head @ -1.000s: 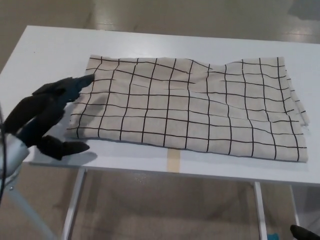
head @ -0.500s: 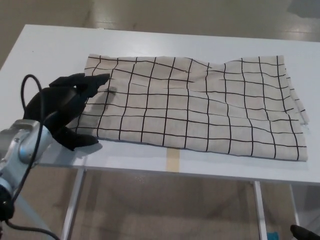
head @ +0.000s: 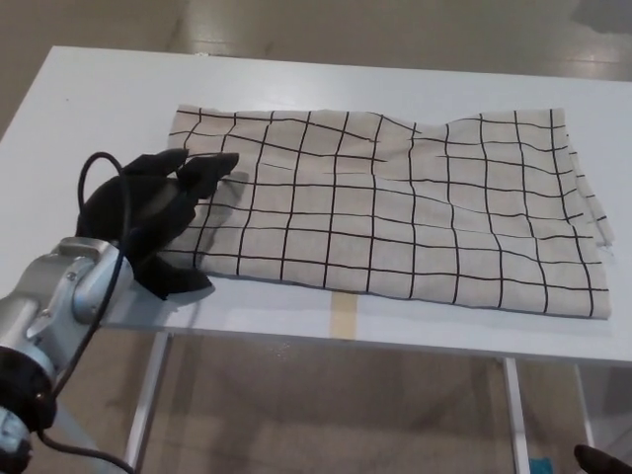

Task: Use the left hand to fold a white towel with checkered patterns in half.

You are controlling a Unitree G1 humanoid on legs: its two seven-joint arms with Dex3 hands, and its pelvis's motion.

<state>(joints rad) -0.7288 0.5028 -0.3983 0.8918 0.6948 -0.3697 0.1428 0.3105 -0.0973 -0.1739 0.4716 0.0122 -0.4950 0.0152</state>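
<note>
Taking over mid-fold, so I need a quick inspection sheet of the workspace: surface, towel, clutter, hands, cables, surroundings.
Surface: white table, bare around the cloth.
Job's things: checkered towel lies flat, slightly wrinkled, no fold begun.
Clutter: nothing seen.
Hands: left hand over the towel's left edge, fingers apart, holding nothing; right hand just a black fingertip at the bottom right corner.
Cables: black cable loops above the left wrist.
Surroundings: tan floor, table legs.

The beige woven cloth towel with a black grid [head: 395,212] looks matt and softly rumpled. It lies on a smooth white table top [head: 99,109] of faint sheen. The matt black left hand [head: 148,212] joins a brushed grey metal forearm [head: 59,301].
</note>
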